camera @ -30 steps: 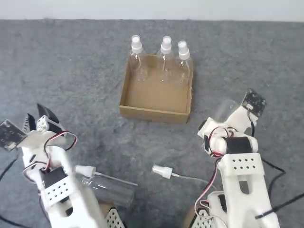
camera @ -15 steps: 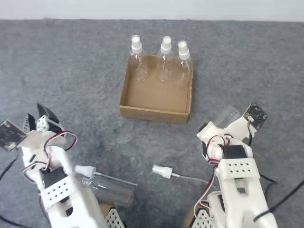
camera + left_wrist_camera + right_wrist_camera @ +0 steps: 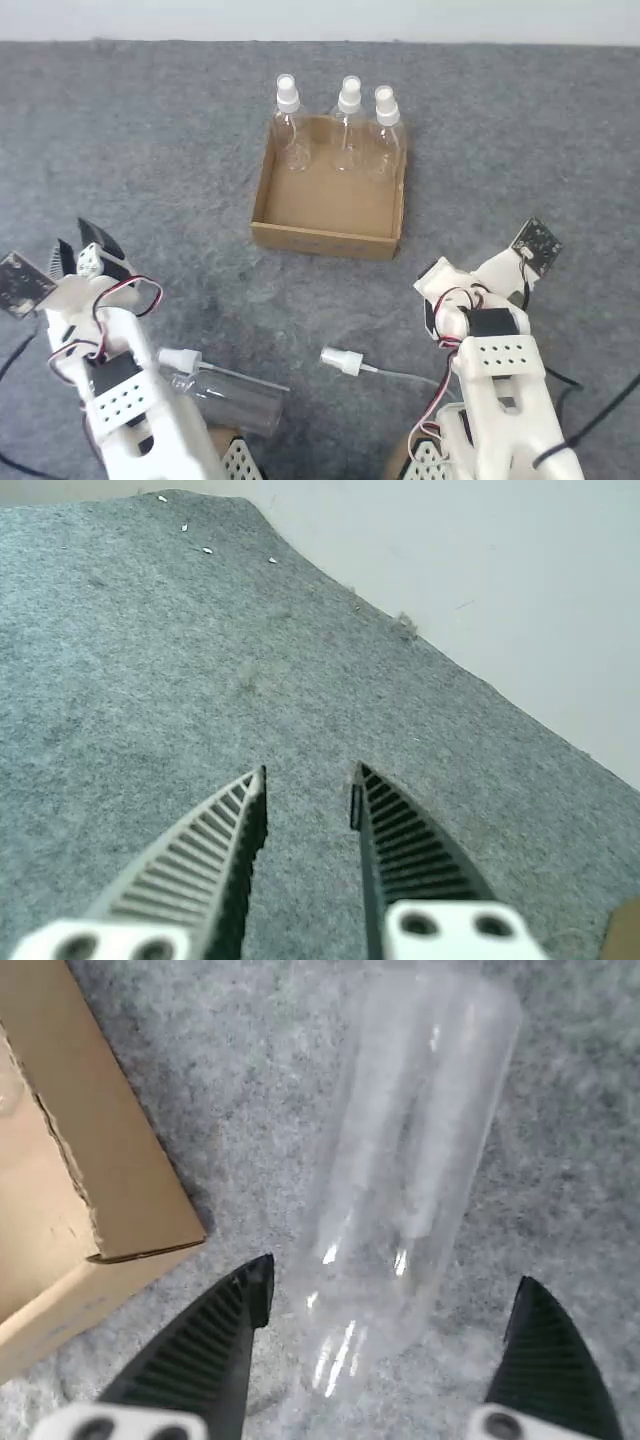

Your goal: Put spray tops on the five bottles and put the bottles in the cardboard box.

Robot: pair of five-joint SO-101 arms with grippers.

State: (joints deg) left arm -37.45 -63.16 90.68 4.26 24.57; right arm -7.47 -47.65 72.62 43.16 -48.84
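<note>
The cardboard box (image 3: 325, 240) stands at the back middle of the carpet. Three clear bottles with white spray tops (image 3: 348, 115) stand along its far wall. A further topless bottle (image 3: 225, 392) lies beside the left arm's base, with a loose spray top next to it. A loose spray top (image 3: 342, 359) with its tube lies between the arms. My right gripper (image 3: 395, 1275) is open, its fingers on either side of a topless clear bottle (image 3: 420, 1130) lying on the carpet beside the box's corner (image 3: 90, 1160). My left gripper (image 3: 310, 772) is open and empty, at the front left (image 3: 92, 240).
Grey carpet covers the table up to a pale wall (image 3: 480, 570) at the back. The right arm (image 3: 490, 330) stands just right of the box's front corner. Bare carpet lies left of the box.
The right arm has lowered and pulled back, taking the clear bottle down towards the carpet; the bottle has dropped out of sight in the high view. The left arm has stayed still.
</note>
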